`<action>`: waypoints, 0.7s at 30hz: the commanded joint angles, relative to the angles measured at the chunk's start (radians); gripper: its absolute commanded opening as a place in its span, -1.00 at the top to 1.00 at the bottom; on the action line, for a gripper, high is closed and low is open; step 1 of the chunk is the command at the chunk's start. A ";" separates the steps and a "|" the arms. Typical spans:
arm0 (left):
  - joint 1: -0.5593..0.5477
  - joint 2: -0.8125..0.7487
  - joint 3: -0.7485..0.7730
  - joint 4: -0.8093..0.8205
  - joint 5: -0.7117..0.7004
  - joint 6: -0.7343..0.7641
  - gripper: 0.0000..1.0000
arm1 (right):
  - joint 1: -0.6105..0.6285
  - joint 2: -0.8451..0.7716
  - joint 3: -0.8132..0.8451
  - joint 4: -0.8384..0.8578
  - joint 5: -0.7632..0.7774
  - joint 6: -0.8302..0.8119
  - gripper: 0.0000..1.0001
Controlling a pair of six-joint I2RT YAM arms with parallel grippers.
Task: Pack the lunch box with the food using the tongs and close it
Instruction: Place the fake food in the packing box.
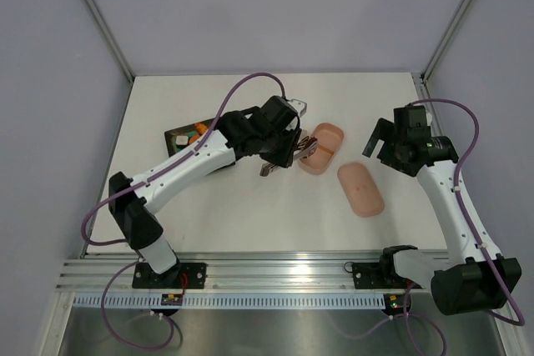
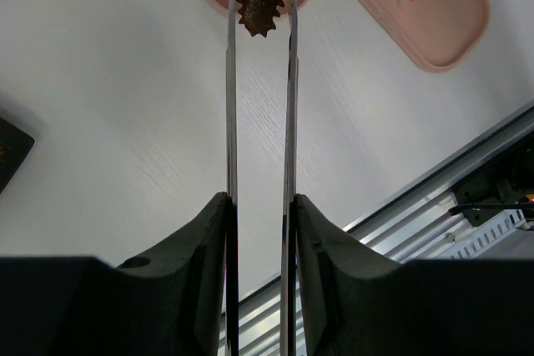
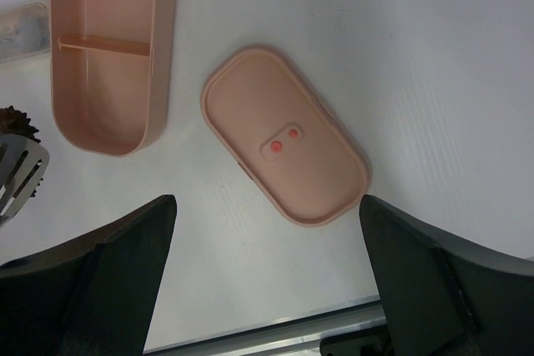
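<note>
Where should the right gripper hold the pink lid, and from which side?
Take the lid across its short width, at the middle of the two long edges, from above. It lies flat, clear of the box, so only those edges offer a hold. The open right gripper would likely need turning.

- The salmon-pink lunch box (image 3: 104,89) lay open on the white worktop (image 3: 434,56), a divider crossing it.
- Its lid (image 3: 284,135) lay just beside it, two red spots up.
- At the left edge, the slotted tongs (image 3: 21,177) touched a dark brown food piece (image 3: 18,122).
- The right claw (image 3: 267,206) stood wide apart.
</note>
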 commanded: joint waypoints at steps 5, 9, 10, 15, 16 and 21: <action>0.000 0.062 0.064 0.100 0.018 0.012 0.69 | -0.007 -0.018 -0.011 0.009 -0.037 -0.007 -0.99; 0.000 0.094 0.067 0.123 0.007 0.009 0.60 | -0.007 -0.015 -0.013 0.011 -0.037 -0.009 -0.99; 0.000 0.111 0.073 0.126 0.007 0.005 0.59 | -0.007 -0.018 -0.016 0.011 -0.037 -0.010 -0.99; 0.000 0.148 0.091 0.129 0.000 -0.005 0.49 | -0.005 -0.024 -0.020 0.006 -0.036 -0.010 -0.99; 0.000 0.154 0.090 0.130 -0.008 -0.007 0.44 | -0.007 -0.026 -0.020 0.006 -0.036 -0.009 -0.99; 0.000 0.167 0.090 0.131 -0.004 -0.011 0.18 | -0.005 -0.023 -0.025 0.006 -0.037 -0.009 -0.99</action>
